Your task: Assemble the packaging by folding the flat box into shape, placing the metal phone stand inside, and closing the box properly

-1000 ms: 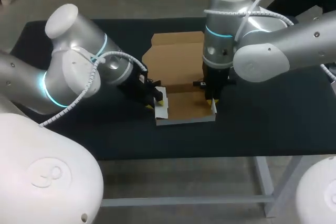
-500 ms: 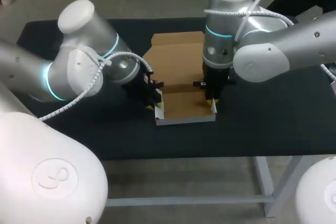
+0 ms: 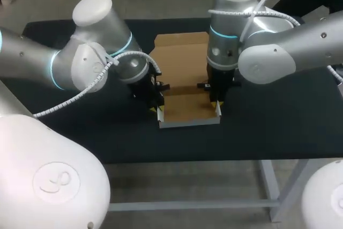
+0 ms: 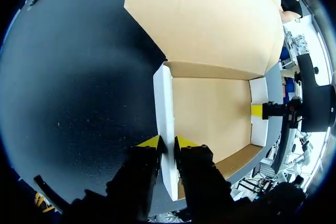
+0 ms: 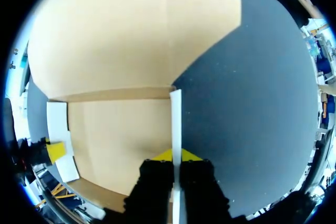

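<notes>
So, the box (image 3: 185,110) sat half-folded on the counter (image 3: 268,127), lid flap (image 3: 179,57) lying flat behind it. My left tool (image 4: 167,142) was clamped on its left wall (image 4: 163,103) and my right tool (image 5: 177,156) on its right wall (image 5: 176,119), presumably to keep both upright. No phone stand in sight.

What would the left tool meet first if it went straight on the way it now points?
The white left wall, which the left tool grips; further on, probably the box floor and table, though depth is unclear.
</notes>
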Available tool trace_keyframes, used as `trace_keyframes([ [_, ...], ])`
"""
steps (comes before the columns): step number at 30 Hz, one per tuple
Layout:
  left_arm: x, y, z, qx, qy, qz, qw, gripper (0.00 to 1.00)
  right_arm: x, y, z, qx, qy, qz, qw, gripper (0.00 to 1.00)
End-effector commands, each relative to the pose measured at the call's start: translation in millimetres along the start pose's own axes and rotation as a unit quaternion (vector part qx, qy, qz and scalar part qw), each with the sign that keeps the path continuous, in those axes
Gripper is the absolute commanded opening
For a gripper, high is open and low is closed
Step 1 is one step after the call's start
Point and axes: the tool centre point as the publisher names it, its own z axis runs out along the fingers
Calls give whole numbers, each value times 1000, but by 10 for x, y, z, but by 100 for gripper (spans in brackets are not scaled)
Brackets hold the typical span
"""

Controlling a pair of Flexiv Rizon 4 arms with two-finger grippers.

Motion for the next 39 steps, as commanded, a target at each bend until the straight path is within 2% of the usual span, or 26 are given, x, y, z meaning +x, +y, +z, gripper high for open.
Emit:
trace_keyframes([
  [1, 24, -34, 97, -3, -109, 0, 994, 18, 20, 8, 2, 2, -1, 0, 1000, 0],
  [18, 24, -23, 166, -10, -125, -1, 992, 18, 20, 8, 2, 2, -1, 0, 1000, 0],
  [22, 19, -22, 179, -10, -130, -2, 991, 13, 20, 8, 2, 2, -1, 0, 1000, 0],
  [26, 18, -21, 196, -9, -139, -3, 990, 0, 20, 8, 2, 2, -1, 0, 1000, 0],
  [39, 5, -12, 229, -7, -151, -6, 989, 0, 20, 8, 2, 2, -1, 0, 1000, 0],
])
